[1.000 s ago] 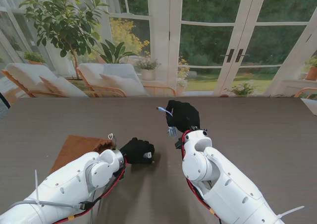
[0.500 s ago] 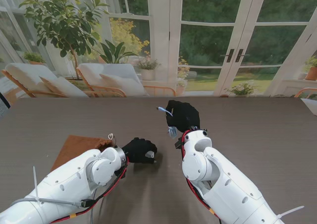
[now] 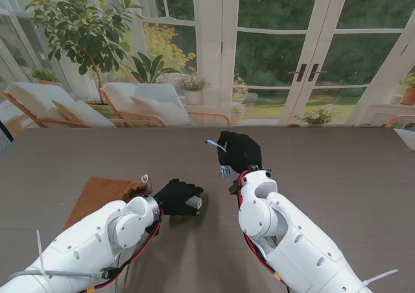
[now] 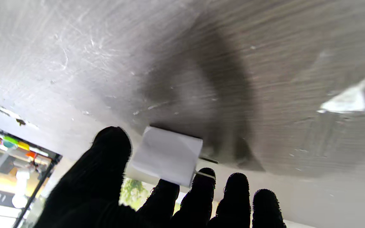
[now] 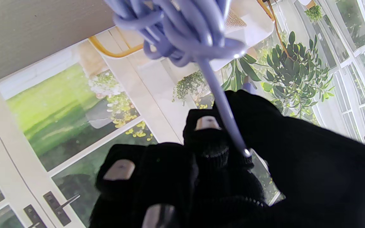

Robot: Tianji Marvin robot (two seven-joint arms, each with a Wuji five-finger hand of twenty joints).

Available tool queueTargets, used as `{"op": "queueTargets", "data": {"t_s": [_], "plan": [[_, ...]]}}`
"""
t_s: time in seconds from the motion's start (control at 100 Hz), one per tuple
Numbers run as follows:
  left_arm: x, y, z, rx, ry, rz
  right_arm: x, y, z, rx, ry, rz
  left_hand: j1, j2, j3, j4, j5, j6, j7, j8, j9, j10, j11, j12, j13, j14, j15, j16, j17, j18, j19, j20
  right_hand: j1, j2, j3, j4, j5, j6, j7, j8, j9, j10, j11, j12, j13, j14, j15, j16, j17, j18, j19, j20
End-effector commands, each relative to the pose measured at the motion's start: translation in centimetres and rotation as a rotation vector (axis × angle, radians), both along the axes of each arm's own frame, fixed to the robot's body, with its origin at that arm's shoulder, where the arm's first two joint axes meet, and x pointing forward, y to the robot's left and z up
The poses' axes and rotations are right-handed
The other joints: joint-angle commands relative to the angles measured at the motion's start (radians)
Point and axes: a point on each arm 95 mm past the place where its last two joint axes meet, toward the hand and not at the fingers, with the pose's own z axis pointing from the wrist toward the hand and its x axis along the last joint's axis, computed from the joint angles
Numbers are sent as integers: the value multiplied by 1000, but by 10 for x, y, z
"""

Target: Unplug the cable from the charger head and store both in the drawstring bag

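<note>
My left hand (image 3: pixel 175 196), in a black glove, is open at the white charger head (image 3: pixel 193 203) low over the table. In the left wrist view the charger head (image 4: pixel 166 155) sits between the spread thumb and fingers (image 4: pixel 112 148), with no cable in it. Farther from me, my right hand (image 3: pixel 238 152) is shut on the pale blue cable (image 3: pixel 224 171). The right wrist view shows the cable (image 5: pixel 182 28) coiled in a bundle, and one strand runs down to its plug end at my fingers (image 5: pixel 211 142). The brown drawstring bag (image 3: pixel 104 190) lies flat to the left of my left hand.
The grey-brown table (image 3: pixel 337 170) stretches wide to the right of both arms. Its far edge runs under glass doors, with lounge chairs and plants beyond. My left forearm (image 3: pixel 97 241) partly covers the bag's near corner.
My left hand has drawn back slightly to the left from the charger head, which now shows more white at the fingertips. The right hand and cable have stayed put.
</note>
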Motion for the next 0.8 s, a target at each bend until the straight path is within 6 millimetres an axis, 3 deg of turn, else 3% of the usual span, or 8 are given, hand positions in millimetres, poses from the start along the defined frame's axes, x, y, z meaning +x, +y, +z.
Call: {"op": "queueTargets", "data": {"t_s": [0.0, 0.35, 0.45, 0.53, 0.62, 0.71, 0.72, 0.79], "plan": [[-4, 1, 5, -17, 0, 0, -2, 4, 0, 0, 9, 17, -29, 53, -12, 27, -1, -5, -22, -8, 18, -21, -20, -17, 16, 13, -37, -16, 6, -10, -41, -9, 72, 63, 69, 20, 115, -145, 171, 120, 112, 131, 70, -6, 8, -151, 82, 15, 583, -93, 242, 51], [-14, 20, 48, -114, -97, 74, -3, 5, -1, -1, 11, 21, -51, 49, -9, 28, 68, -9, -4, -8, 83, -6, -6, -21, 111, 56, -39, 2, 87, 33, -12, 5, 72, 62, 70, 20, 115, -146, 171, 120, 112, 131, 70, -6, 8, -151, 82, 16, 583, -94, 242, 52], [-22, 33, 61, -101, -113, 108, -3, 5, 0, -3, 11, 22, -62, 43, -2, 29, 136, -10, 20, -2, 130, 3, 3, -7, 152, 75, -5, 50, 132, 60, 31, 57, 71, 63, 70, 20, 115, -146, 171, 120, 112, 131, 70, -7, 8, -150, 82, 16, 583, -94, 242, 52], [-29, 46, 71, -77, -124, 132, -3, 5, 0, -3, 11, 22, -65, 35, -6, 25, 197, -56, 41, 5, 181, -27, 14, 0, 202, 95, 33, 73, 192, 87, 63, 91, 71, 63, 70, 20, 115, -146, 171, 119, 112, 131, 71, -7, 8, -150, 82, 16, 584, -94, 242, 52], [-37, 61, 81, -60, -137, 179, -3, 5, 0, -4, 11, 24, -68, 26, -5, 24, 235, -40, 57, 15, 245, -4, 39, 23, 238, 113, 97, 106, 232, 108, 112, 152, 71, 63, 69, 20, 114, -146, 171, 120, 112, 130, 71, -7, 8, -151, 82, 16, 584, -94, 242, 52], [-45, 75, 90, -36, -149, 242, -4, 6, 0, -3, 13, 25, -82, 15, 1, 22, 258, -15, 70, 30, 275, 16, 62, 68, 258, 133, 193, 146, 214, 116, 304, 235, 72, 63, 70, 20, 114, -146, 171, 120, 112, 131, 71, -7, 8, -151, 82, 16, 584, -94, 242, 53], [-46, 77, 91, -33, -150, 249, -4, 6, 0, -3, 13, 26, -86, 12, 6, 21, 261, -11, 70, 34, 280, 21, 62, 81, 261, 137, 208, 147, 197, 116, 371, 202, 70, 62, 69, 19, 115, -146, 171, 120, 112, 131, 71, -7, 8, -151, 82, 16, 584, -94, 242, 53], [-52, 86, 95, -21, -151, 303, -4, 7, -1, -3, 13, 27, -95, 6, 6, 20, 270, 15, 74, 43, 301, 39, 79, 113, 272, 150, 277, 165, 144, 112, 641, 127, 71, 63, 70, 19, 115, -145, 171, 120, 112, 131, 71, -7, 8, -151, 82, 16, 584, -94, 242, 53]]}}
